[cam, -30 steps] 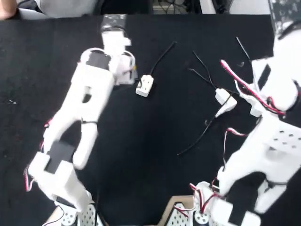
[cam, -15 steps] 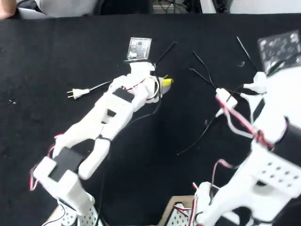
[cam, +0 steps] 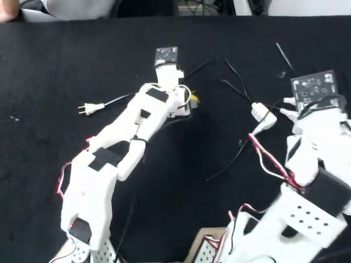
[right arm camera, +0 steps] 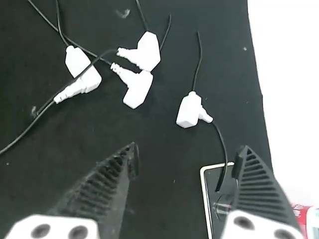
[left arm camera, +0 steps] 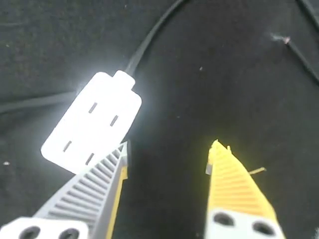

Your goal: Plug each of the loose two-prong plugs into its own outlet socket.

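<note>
White outlet socket (left arm camera: 89, 130) lies just beside part-open, empty left claw (left arm camera: 169, 144).

High camera looking down at a slant on the table (cam: 49, 60), left wrist camera close above an outlet (left arm camera: 92, 124), right wrist camera higher, sharing the high view's 3 o'clock plugs (cam: 262, 116).

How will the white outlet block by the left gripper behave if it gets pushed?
The outlet block lies flat and looks like smooth plastic: probably light, likely to slide on the table rather than tip. Its cord looks thin and curved, so probably floppy; it may swivel the block when pushed.
</note>
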Tool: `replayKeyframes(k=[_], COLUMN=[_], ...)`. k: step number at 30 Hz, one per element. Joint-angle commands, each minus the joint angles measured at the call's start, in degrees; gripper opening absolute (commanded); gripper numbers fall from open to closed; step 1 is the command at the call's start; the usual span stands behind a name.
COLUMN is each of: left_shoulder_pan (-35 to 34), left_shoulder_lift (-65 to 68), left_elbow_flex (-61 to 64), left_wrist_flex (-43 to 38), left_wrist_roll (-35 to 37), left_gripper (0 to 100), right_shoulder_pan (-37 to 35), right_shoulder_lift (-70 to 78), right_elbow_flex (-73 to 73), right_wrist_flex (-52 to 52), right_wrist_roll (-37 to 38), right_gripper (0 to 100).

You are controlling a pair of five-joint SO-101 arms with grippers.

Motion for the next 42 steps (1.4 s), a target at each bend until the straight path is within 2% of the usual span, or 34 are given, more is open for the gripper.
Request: replayKeyframes(k=[1,9,15,19,23,25,28,30,37,42], left_shoulder_pan=[-1.01,-0.92,-1.71,-1.71,-3.12,-3.38,-4.53,-5.93,-6.55,-6.46], left_shoulder_lift=[-1.76,-13.27,-15.65,-16.18,-17.67,-18.55,-18.99,-18.90,-20.84,-21.89], left_elbow_flex=[-3.38,-0.48,7.08,9.89,9.89,10.24,10.24,10.33,8.92,8.31], left_wrist_flex=[2.46,6.77,-2.46,-4.75,-0.70,-0.26,-0.09,0.97,7.91,7.12], left_wrist_roll=[-6.68,-14.33,-16.26,-21.98,-27.34,-27.25,-26.46,-22.59,-24.88,-24.44], left_gripper=[26,26,25,15,7,9,20,25,26,26], right_shoulder_pan=[0.97,0.97,0.97,1.05,1.05,1.05,0.97,1.05,0.53,0.53], right_shoulder_lift=[-1.36,-1.27,-1.27,-1.36,-1.36,-1.36,-1.36,-1.45,-1.36,-1.36], right_elbow_flex=[0.66,0.75,0.84,1.89,3.30,3.91,4.18,4.26,5.67,5.23], right_wrist_flex=[-1.41,-1.32,-0.97,-0.97,-1.23,-1.23,-1.23,-1.05,-1.41,-3.16], right_wrist_roll=[0.79,0.79,0.79,0.79,1.05,2.11,2.37,2.37,1.93,-0.88], right_gripper=[29.7,29.7,29.7,29.7,29.7,29.7,29.7,29.7,29.7,29.7])
